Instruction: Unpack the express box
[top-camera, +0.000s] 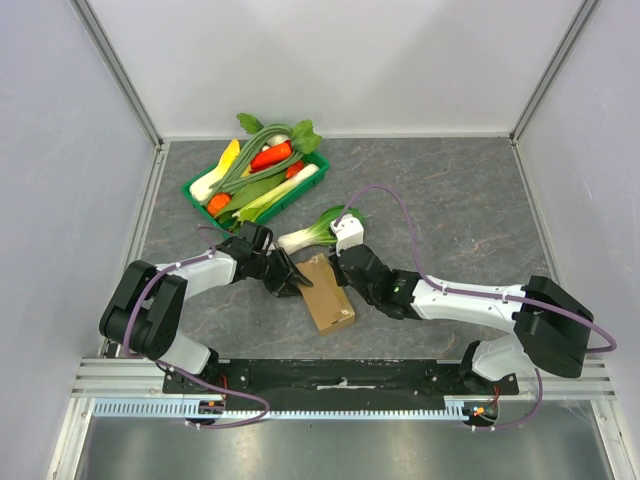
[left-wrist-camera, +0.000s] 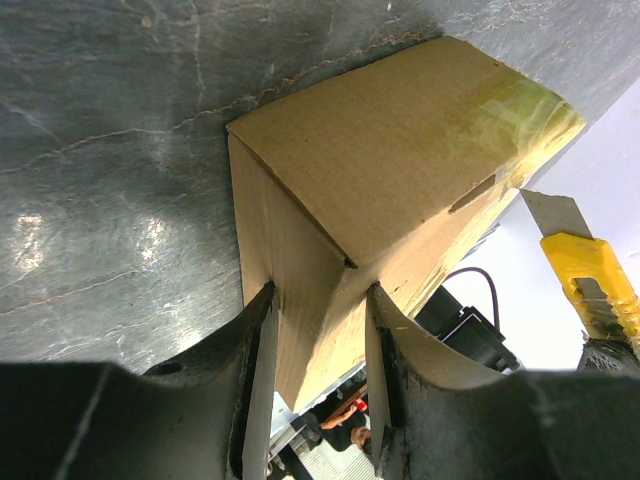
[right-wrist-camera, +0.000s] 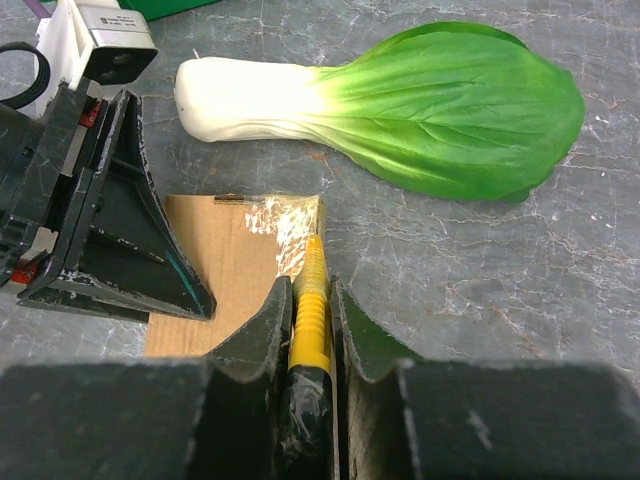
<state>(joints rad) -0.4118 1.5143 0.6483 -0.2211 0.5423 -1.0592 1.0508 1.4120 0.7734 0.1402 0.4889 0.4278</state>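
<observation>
The express box (top-camera: 329, 293), a small brown carton, lies flat on the table in front of the arms. My left gripper (top-camera: 292, 277) is at its long left side. In the left wrist view the left gripper (left-wrist-camera: 318, 300) is shut on the box (left-wrist-camera: 390, 150), its fingers pinching one long side. My right gripper (top-camera: 337, 260) is shut on a yellow utility knife (right-wrist-camera: 310, 300). The blade tip rests at the shiny tape (right-wrist-camera: 285, 220) on the box's far edge (right-wrist-camera: 225, 260). The knife also shows in the left wrist view (left-wrist-camera: 590, 270).
A bok choy (top-camera: 315, 230) lies just beyond the box, large in the right wrist view (right-wrist-camera: 400, 100). A green vegetable tray (top-camera: 199, 193) stands at the back left, full of vegetables. The enclosure's walls stand on three sides.
</observation>
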